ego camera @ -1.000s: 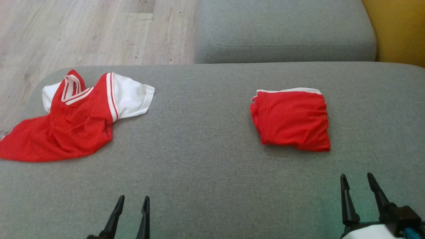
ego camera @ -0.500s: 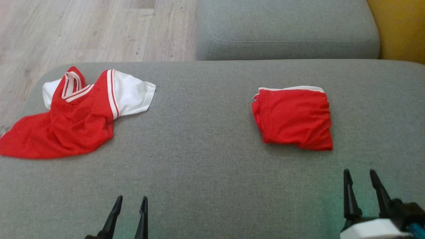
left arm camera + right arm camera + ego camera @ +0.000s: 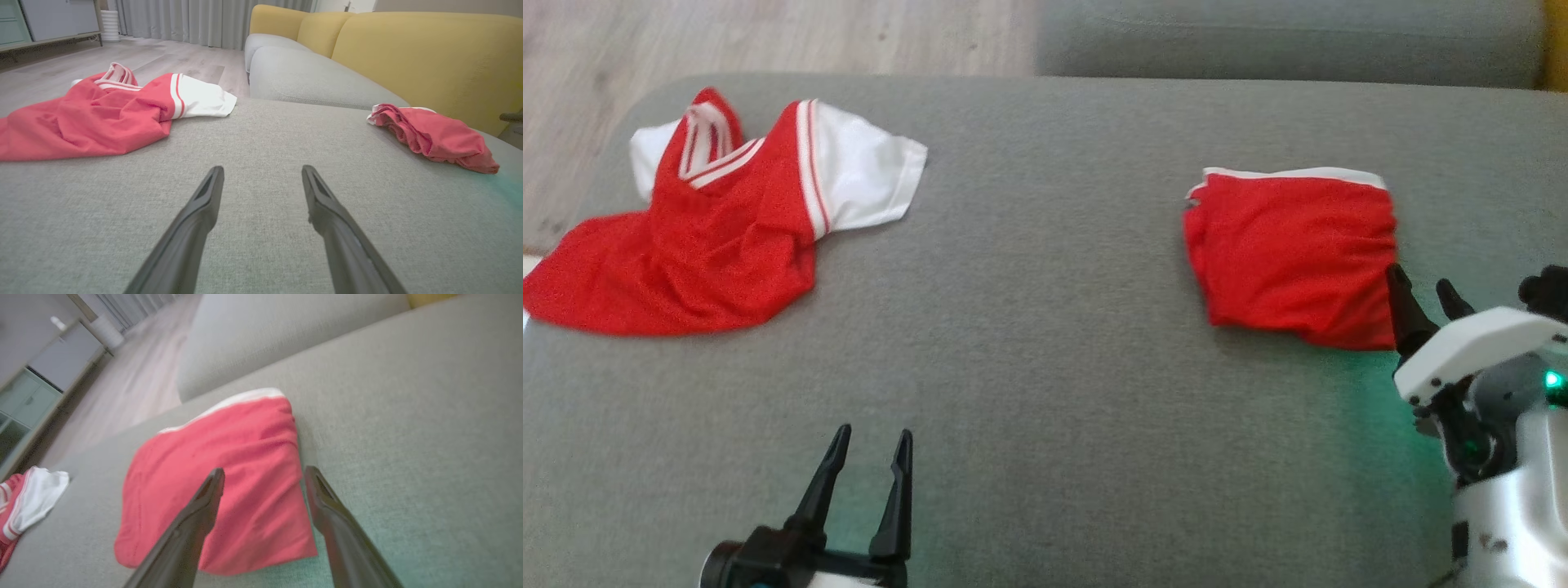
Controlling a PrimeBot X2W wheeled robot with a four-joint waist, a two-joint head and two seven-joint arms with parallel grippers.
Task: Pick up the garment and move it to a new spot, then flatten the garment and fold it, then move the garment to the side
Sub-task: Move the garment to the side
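Right pincer [image 3: 1419, 278] (open) at folded garment [image 3: 1290, 245]

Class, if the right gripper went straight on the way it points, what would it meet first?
The right gripper would probably meet the folded garment first, at its right edge; height above the sofa is unclear.
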